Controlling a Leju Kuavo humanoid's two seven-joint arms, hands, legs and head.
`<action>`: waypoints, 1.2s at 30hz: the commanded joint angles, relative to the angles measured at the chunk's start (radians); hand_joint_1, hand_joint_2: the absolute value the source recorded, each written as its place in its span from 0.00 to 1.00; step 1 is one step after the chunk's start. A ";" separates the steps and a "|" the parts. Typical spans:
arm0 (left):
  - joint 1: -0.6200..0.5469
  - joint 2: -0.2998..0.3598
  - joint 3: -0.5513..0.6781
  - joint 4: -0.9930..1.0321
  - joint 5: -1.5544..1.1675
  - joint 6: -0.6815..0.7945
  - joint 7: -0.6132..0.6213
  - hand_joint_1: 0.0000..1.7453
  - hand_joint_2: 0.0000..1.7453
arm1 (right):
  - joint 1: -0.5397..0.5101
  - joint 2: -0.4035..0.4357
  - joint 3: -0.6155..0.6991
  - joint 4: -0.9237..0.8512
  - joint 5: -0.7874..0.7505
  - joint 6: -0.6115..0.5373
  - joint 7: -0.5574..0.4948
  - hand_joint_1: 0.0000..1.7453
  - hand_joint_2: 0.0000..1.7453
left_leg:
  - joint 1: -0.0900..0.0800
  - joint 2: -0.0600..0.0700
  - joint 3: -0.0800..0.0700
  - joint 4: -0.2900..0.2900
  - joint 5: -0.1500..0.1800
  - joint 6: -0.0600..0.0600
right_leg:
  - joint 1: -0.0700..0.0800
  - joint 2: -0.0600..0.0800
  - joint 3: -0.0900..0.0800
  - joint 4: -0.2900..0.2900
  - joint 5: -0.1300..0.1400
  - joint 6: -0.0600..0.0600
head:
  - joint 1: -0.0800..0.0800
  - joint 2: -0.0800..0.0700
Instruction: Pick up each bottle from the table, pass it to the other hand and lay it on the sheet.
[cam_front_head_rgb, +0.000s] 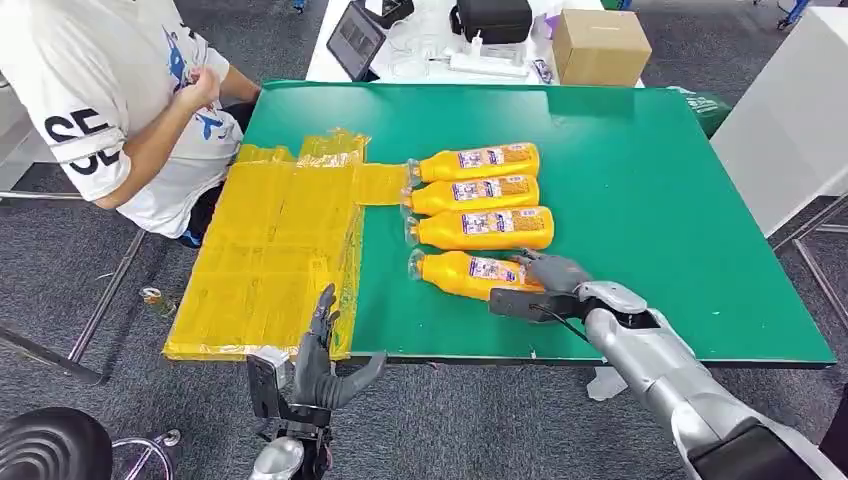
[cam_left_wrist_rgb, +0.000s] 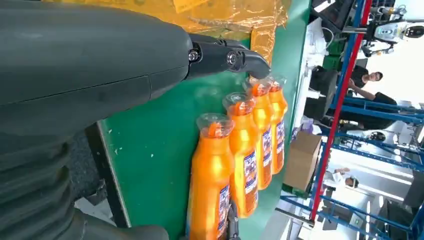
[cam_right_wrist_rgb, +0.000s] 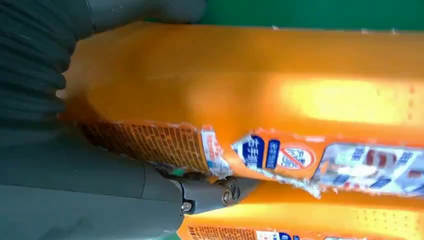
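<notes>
No bottle lies on the yellow sheet yet: all four sit on the tabletop, the right hand wrapping the nearest bottle, the left hand spread and empty.

R hand covers the base end of the nearest bottle; fingers close round it. R wrist view: bottle blurred, cut off at 3 o'clock, label text unreadable. L wrist view: L hand hides part of the sheet; nearest bottle's base cut off at 6 o'clock. Person cut off at 10 o'clock in head view.
</notes>
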 joint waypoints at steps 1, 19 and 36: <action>-0.023 -0.010 0.011 0.058 0.002 -0.003 0.007 0.00 1.00 | -0.022 0.026 0.071 0.112 0.003 0.002 0.005 1.00 1.00 | 0.000 0.001 0.003 -0.001 0.000 0.001 | 0.001 -0.001 0.004 -0.001 0.000 -0.002 | 0.000 0.000; 0.000 -0.013 -0.004 0.020 0.006 0.007 0.007 0.00 1.00 | 0.195 0.092 -0.178 -0.144 -0.053 -0.343 -0.121 1.00 1.00 | 0.001 0.000 0.006 -0.002 0.000 0.002 | 0.002 -0.003 0.008 -0.003 0.000 -0.003 | 0.000 0.000; 0.036 0.006 -0.053 -0.091 0.113 0.039 0.049 0.00 1.00 | 0.528 0.398 -0.588 -0.794 -0.112 -0.801 -0.373 1.00 1.00 | 0.002 -0.003 0.000 -0.001 -0.003 0.001 | 0.002 -0.005 0.002 0.000 -0.005 -0.004 | 0.001 0.000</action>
